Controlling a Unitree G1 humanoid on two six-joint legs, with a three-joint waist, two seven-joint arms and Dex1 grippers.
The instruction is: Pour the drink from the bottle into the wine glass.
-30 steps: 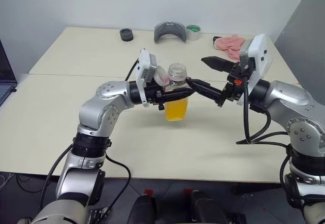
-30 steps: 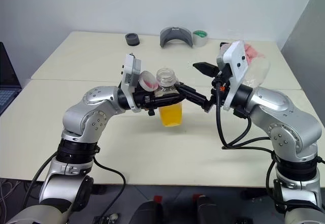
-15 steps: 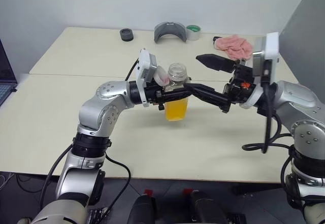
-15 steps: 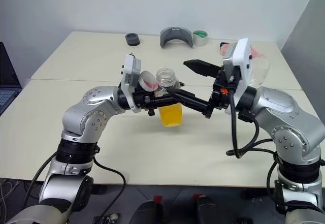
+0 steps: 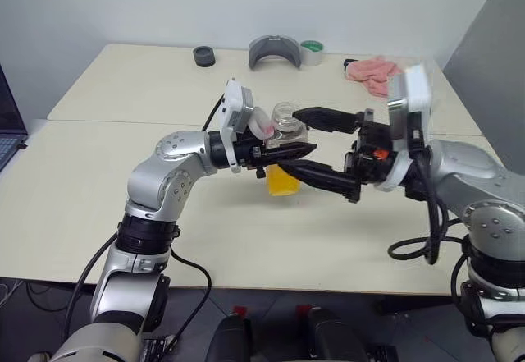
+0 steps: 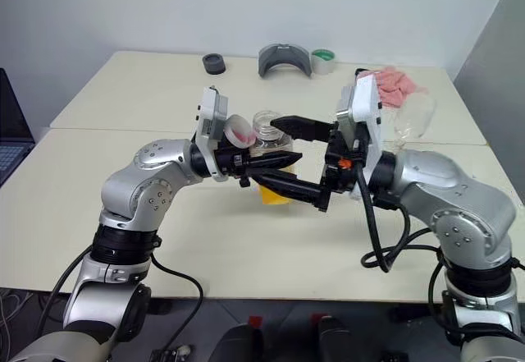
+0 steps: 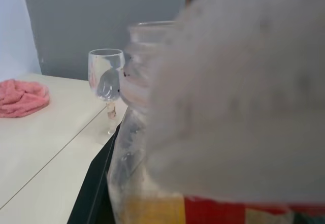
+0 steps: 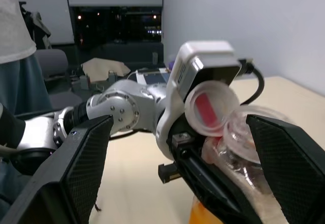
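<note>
My left gripper is shut on the bottle and holds it upright above the table. The neck is open, and the white and pink cap sits tilted beside it. The orange drink fills the lower part. From the right, my right gripper stands open around the bottle. One finger is level with the neck, the other crosses in front of the drink, and neither clearly touches the bottle. The empty wine glass stands upright on the table behind my right arm, apart from both grippers.
A pink cloth, a grey curved object, a green tape roll and a small black ring lie along the far edge. A seam crosses between the two tabletops. A laptop sits at the left edge.
My right gripper has swung in toward the bottle and turned, so its open fingers now straddle the bottle. The left arm and bottle have stayed still.
</note>
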